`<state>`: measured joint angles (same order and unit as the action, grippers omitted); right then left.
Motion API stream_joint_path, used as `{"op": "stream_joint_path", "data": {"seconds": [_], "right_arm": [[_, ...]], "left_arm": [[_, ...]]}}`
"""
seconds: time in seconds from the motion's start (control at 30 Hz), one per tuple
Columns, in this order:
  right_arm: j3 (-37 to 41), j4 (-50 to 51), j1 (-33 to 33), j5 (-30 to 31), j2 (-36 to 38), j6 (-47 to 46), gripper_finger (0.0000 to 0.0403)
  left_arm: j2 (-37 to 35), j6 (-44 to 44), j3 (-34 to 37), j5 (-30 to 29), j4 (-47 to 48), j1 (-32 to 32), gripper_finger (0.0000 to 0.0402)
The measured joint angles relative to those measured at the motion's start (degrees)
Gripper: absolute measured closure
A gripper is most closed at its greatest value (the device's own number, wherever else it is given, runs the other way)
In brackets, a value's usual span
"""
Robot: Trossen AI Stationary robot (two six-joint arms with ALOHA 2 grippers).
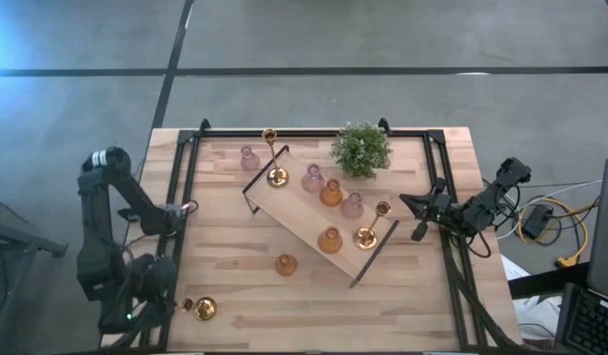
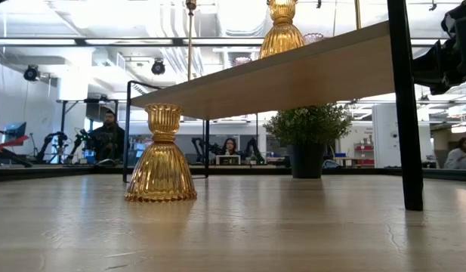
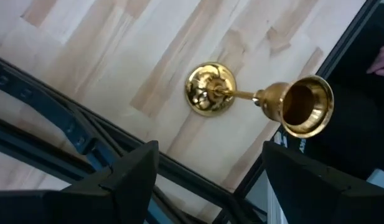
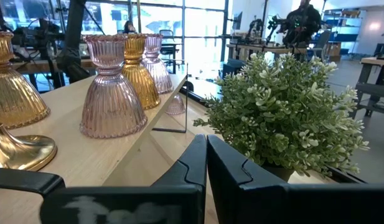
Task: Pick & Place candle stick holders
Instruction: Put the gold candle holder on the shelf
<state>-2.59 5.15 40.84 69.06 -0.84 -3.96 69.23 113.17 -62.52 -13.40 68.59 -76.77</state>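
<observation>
Overhead view: wooden tray (image 1: 304, 212) with black wire legs lies diagonally on the pale wood surface (image 1: 235, 296), carrying most of the candle stick holders, pink glass, amber glass and brass, so it looks like the collecting place. A pink holder (image 1: 249, 158) and an amber holder (image 1: 286, 264) stand off the tray, and a brass stemmed holder (image 1: 199, 309) stands upright at the near left corner. A potted plant (image 1: 362, 149) sits beside the tray's far edge. The left gripper (image 1: 175, 301) hangs just beside the standing brass holder; the right gripper (image 1: 414, 207) waits at the tray's right end. Table-level view: the amber holder (image 2: 161, 159) stands upright on the surface before the raised tray. Left wrist view: dark fingers (image 3: 126, 177) spread wide over the upright brass holder (image 3: 260, 99), apparently lined up to grasp it. Right wrist view: fingers (image 4: 192, 165) pressed together, holding nothing, pointing at the plant.
</observation>
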Motion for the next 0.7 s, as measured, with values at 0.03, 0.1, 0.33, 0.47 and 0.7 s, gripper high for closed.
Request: {"op": "stream_joint_path", "data": {"seconds": [0.03, 0.1, 0.33, 0.47, 0.7], "right_arm": [[0.0, 0.0, 0.01, 0.02, 0.0, -0.11, 0.0394], [0.0, 0.0, 0.01, 0.02, -0.01, 0.03, 0.0394], [0.0, 0.0, -0.01, 0.02, -0.01, -0.12, 0.0394], [0.0, -0.01, -0.01, 0.02, 0.0, -0.07, 0.0394], [0.0, -0.02, 0.0, 0.02, -0.01, 0.04, 0.0394]], "left_arm": [[0.46, -0.08, 0.0, 0.04, -0.5, -0.1, 0.0113], [1.35, -0.17, 0.0, 0.32, -1.81, -0.32, 0.0113], [4.97, -0.86, 0.0, 0.45, -6.01, -1.03, 0.0113], [7.48, -0.94, -0.02, 0.14, -8.69, -0.96, 0.0113], [11.79, -0.33, 0.02, -2.04, -14.83, -1.03, 0.0113]]}}
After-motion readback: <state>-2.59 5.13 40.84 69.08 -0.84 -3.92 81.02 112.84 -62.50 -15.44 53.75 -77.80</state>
